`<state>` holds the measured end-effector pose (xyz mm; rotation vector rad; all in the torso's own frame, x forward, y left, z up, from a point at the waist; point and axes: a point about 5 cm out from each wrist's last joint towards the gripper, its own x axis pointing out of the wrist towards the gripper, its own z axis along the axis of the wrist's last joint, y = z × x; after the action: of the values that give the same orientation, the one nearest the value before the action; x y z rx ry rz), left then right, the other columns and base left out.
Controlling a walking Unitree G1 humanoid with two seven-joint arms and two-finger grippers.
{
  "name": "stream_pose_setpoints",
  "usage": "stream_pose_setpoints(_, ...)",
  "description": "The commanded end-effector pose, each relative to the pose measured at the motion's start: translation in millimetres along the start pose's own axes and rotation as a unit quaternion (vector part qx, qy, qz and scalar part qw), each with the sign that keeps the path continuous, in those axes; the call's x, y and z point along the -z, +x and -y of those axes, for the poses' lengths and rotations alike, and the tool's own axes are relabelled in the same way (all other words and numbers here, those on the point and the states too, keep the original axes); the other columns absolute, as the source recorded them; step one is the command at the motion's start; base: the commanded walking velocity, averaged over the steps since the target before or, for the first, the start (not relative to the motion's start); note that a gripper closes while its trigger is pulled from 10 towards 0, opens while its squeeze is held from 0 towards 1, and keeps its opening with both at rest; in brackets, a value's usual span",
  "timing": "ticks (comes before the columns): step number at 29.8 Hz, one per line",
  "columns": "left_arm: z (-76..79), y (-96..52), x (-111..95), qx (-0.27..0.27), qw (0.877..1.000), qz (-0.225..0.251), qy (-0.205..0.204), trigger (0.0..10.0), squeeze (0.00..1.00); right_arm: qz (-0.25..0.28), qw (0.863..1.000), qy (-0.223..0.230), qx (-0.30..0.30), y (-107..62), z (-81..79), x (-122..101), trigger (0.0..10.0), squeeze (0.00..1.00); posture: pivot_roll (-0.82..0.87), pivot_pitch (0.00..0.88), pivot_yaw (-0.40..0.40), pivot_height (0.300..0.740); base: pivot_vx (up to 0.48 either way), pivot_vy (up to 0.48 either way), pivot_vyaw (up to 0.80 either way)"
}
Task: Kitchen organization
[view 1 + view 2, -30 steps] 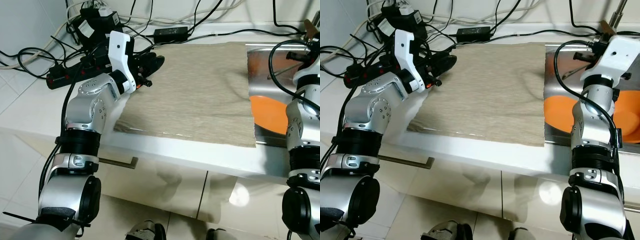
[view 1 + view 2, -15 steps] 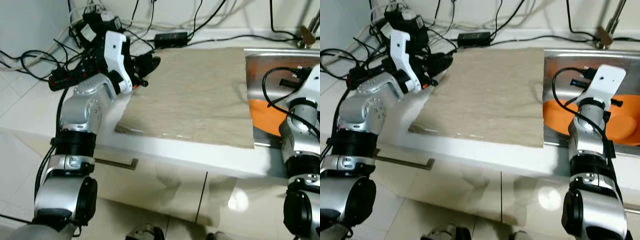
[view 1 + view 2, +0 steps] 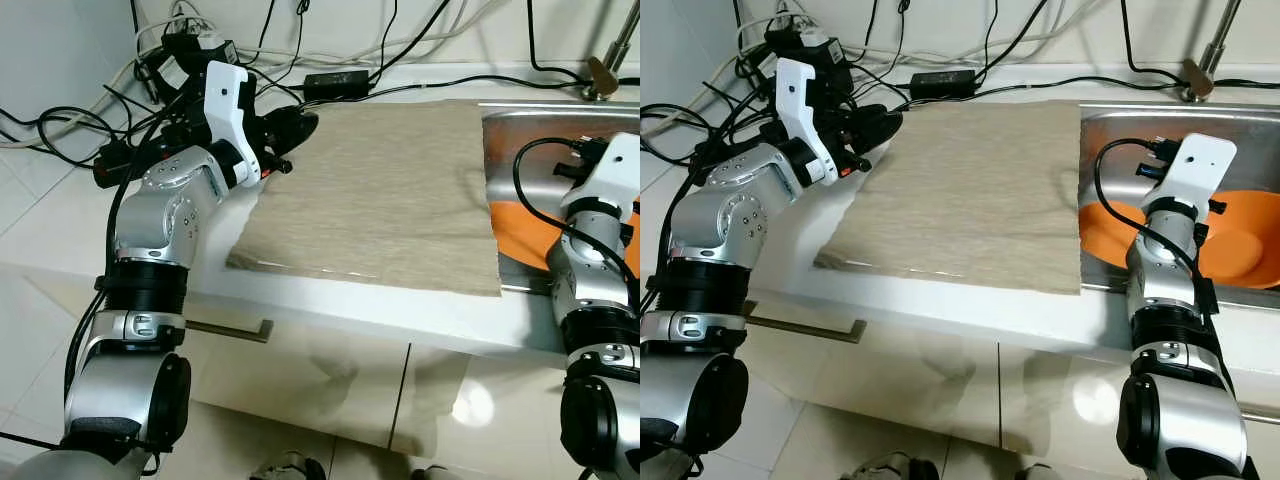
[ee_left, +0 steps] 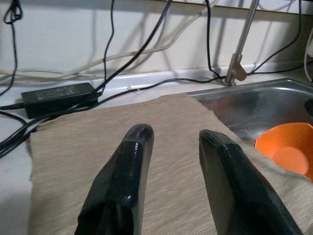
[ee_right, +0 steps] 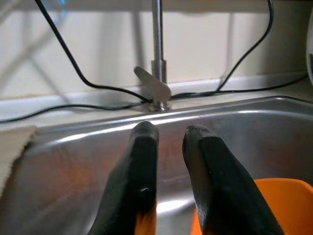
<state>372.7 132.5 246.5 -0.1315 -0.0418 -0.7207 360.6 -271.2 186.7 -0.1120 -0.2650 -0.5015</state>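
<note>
Beige woven cloth mat [image 3: 385, 190] lies flat on white countertop [image 3: 60, 215], right edge meeting stainless steel sink [image 3: 1240, 120]. Orange plastic bowl [image 3: 1230, 245] sits inside sink basin. Left gripper [image 4: 171, 139] hovers over mat's far left corner, fingers spread, holding nothing. Right gripper [image 5: 168, 134] above sink over bowl, pointing toward chrome faucet [image 5: 156, 54], fingers slightly parted, empty. Black power adapter [image 3: 338, 80] and tangled cables [image 3: 60, 120] behind mat.

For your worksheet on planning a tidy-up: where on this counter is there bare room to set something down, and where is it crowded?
The beige mat is bare between the left gripper and the sink. The white counter strip along its front edge is free but narrow. Cables crowd the back left corner, and an orange bowl sits in the sink.
</note>
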Motion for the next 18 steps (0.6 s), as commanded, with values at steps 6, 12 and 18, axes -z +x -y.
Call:
stream_pose_setpoints(6,-2.0,-4.0,-2.3,-0.008,1.000,0.000,0.008,10.0,0.00,0.025,0.999,0.022,-0.004,9.6,-15.1,-27.5,10.0,0.00,0.02,0.020,0.140,0.732,0.000,0.000,0.00)
stream_pose_setpoints(12,-3.0,-1.9,0.4,-0.020,1.000,0.004,0.008,10.0,0.00,0.082,0.993,0.083,-0.027,16.1,-28.9,-71.1,10.0,0.00,0.01,0.000,0.123,0.732,0.000,0.000,0.00)
stream_pose_setpoints(18,-3.5,2.2,4.5,-0.036,0.999,0.005,0.014,10.0,0.00,0.100,0.985,0.122,-0.068,14.2,-43.8,-93.9,10.0,0.00,0.00,0.000,0.105,0.732,0.000,0.000,0.00)
